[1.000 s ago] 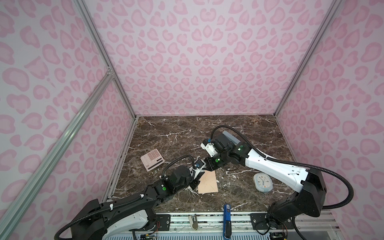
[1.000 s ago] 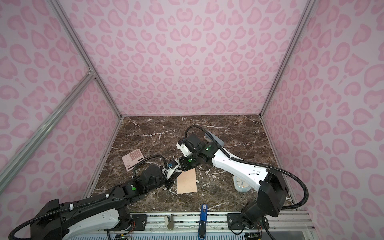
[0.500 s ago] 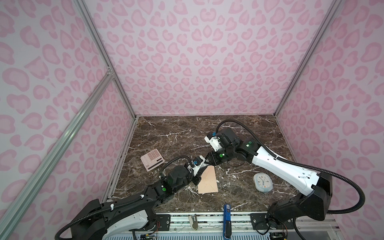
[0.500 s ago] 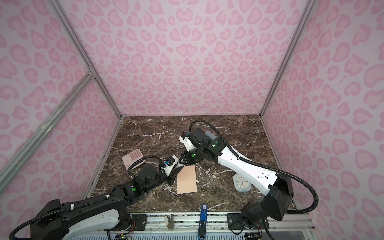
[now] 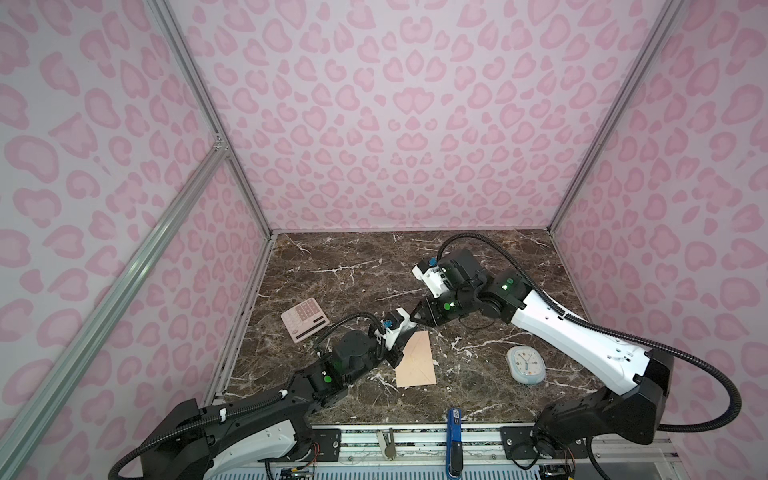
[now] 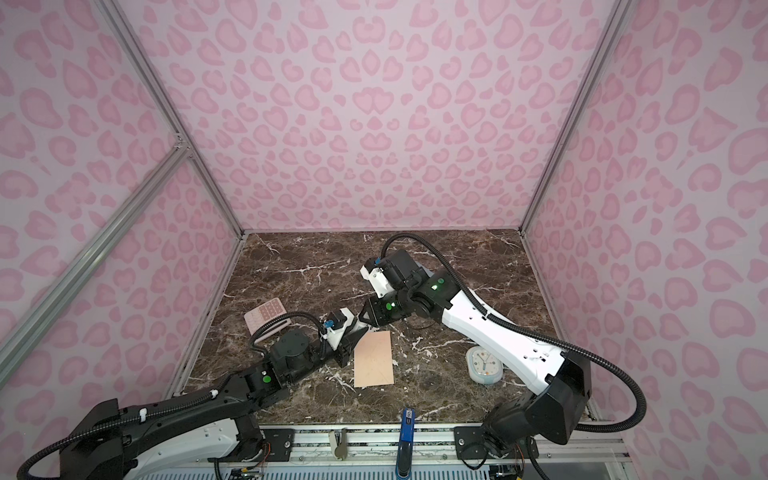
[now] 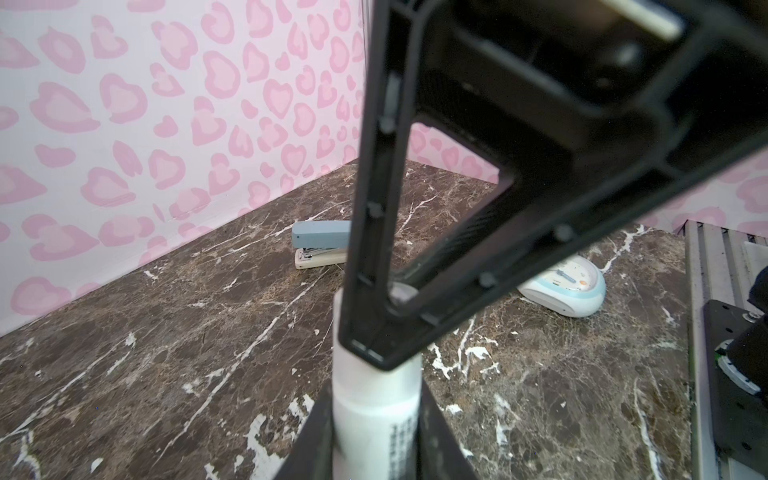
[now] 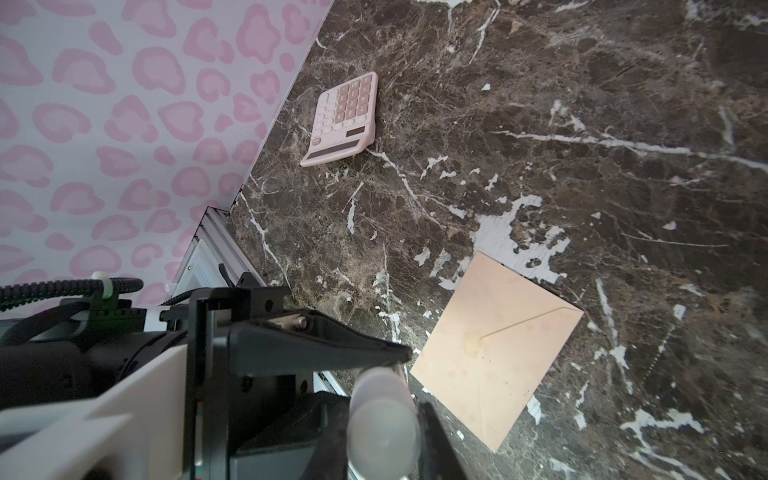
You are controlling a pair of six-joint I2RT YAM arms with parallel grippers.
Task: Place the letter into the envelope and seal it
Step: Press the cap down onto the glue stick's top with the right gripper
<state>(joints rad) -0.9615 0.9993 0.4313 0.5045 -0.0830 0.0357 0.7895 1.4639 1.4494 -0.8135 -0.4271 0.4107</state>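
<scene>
The peach envelope (image 5: pixel 415 361) (image 6: pixel 374 359) (image 8: pixel 498 345) lies flat on the marble near the front middle, its triangular flap folded down. The letter is out of view. Just behind the envelope's far left corner the two grippers meet tip to tip. My left gripper (image 5: pixel 405 332) (image 6: pixel 355 334) (image 7: pixel 376 436) is shut on a white glue stick tube (image 7: pixel 374 399). My right gripper (image 5: pixel 417 316) (image 6: pixel 368 318) (image 8: pixel 382 428) is shut on the tube's translucent cap (image 8: pixel 382 407). Both are held well above the table.
A pink calculator (image 5: pixel 304 321) (image 8: pixel 343 120) lies at the left. A pale blue clock (image 5: pixel 525 364) (image 7: pixel 569 286) sits at the right front under the right forearm. A grey-blue stapler (image 7: pixel 320 243) lies farther back. A blue tool (image 5: pixel 454 432) rests on the front rail.
The right arm has lifted and swung its forearm outward, and the meeting point of the two grippers has shifted slightly toward the back. The envelope has not moved.
</scene>
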